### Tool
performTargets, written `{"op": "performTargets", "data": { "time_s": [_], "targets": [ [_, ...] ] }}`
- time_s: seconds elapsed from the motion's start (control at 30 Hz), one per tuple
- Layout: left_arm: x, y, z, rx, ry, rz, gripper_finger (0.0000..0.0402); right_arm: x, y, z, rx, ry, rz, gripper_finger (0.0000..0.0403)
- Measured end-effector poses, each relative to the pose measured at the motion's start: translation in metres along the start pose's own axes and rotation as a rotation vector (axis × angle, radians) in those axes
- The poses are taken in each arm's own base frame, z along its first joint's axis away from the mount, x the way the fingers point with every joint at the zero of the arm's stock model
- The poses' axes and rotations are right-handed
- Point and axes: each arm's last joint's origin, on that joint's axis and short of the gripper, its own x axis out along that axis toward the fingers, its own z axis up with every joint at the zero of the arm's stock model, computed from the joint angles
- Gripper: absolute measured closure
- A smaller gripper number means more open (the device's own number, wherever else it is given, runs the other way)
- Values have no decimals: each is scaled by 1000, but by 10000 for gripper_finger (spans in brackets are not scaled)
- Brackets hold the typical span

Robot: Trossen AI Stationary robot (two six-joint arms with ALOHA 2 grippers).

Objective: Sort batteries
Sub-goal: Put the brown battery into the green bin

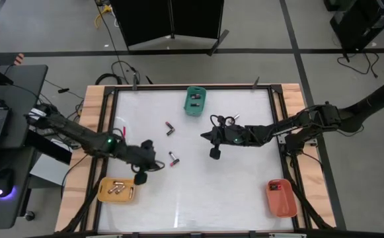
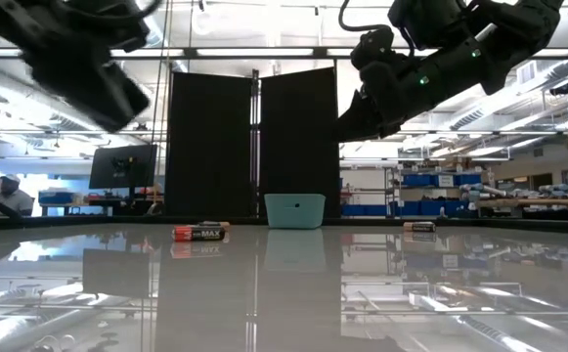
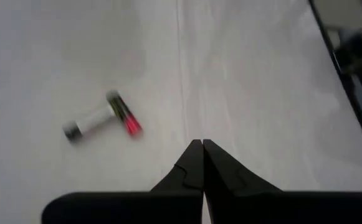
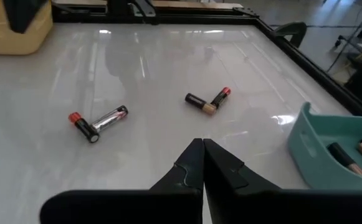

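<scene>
On the white table [image 1: 231, 192], small red-ended batteries [image 1: 174, 158] lie paired.

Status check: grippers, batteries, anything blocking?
Left gripper shut, empty, beside yellow tray. Right gripper shut, empty, mid-table. Two battery pairs loose. Nothing blocking.

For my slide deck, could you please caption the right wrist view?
Shut right gripper above the white table, facing two battery pairs and a teal tray.

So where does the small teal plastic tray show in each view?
High view: teal tray at the table's far edge, middle.
Low view: middle, at the back.
Left wrist view: not in it.
Right wrist view: right edge, batteries inside.
Shared landmark: the pair of batteries beside it.
</scene>
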Motion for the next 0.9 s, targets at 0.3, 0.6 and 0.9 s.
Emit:
{"op": "performTargets", "data": {
  "time_s": [0.3, 0.6, 0.9],
  "targets": [
    [13, 39, -8, 3, -357, 49, 398, 0, 0, 0, 33, 2, 25, 390],
    [14, 60, -25, -102, -460, 159, 398, 2, -8, -2, 142, 30, 0, 382],
    [14, 62, -27, -48, -463, 254, 385, -3, -31, -28, 203, 321, -109, 354]
  ]
}}
